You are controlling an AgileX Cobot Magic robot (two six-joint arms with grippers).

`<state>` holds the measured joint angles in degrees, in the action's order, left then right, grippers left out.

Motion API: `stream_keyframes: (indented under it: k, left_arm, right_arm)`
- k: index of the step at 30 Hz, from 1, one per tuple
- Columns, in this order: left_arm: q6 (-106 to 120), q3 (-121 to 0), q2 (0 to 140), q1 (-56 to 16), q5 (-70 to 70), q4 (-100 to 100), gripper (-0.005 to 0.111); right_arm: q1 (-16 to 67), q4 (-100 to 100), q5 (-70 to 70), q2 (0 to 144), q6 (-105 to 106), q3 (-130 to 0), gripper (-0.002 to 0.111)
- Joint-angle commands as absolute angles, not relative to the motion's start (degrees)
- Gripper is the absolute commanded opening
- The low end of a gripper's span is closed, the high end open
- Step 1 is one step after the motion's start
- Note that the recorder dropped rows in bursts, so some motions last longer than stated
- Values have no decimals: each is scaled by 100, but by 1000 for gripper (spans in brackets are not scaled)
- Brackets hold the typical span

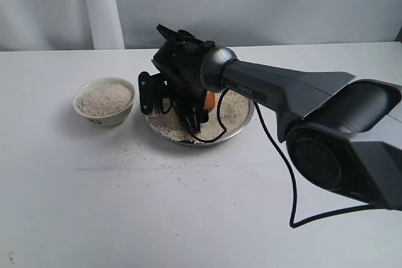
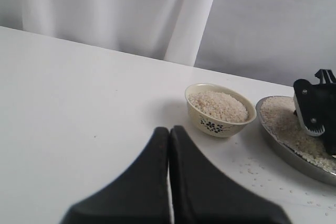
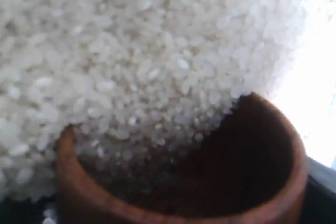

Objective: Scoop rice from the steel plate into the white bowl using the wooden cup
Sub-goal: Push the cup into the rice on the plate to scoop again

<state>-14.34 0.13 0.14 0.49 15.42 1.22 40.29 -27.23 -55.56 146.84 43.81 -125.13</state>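
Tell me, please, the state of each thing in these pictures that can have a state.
white bowl, upright, full of rice
steel plate, flat on the table, holding a heap of rice
wooden cup, tipped, mouth pushed into the heap, partly filled
left gripper, jaws shut, empty
right gripper, low over the steel plate, jaws closed on the wooden cup

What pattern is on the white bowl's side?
The white bowl has a dark floral motif, clearest in the left wrist view.
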Motion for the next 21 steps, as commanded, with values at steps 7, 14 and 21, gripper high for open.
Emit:
stream_keyframes:
  k: [7, 14, 21]
  left_arm:
    - [-1453, 0, 0, 13, 1523, 102, 0]
    - [-1453, 0, 0, 13, 1523, 102, 0]
    - [-1453, 0, 0, 13, 1523, 102, 0]
  right_arm:
    - [3442, -674, -5266, 14892, 4153, -12443, 0]
    - [3069, 777, -5121, 14892, 4611, -12443, 0]
    - [2763, 1394, -5249, 14892, 4686, -12443, 0]
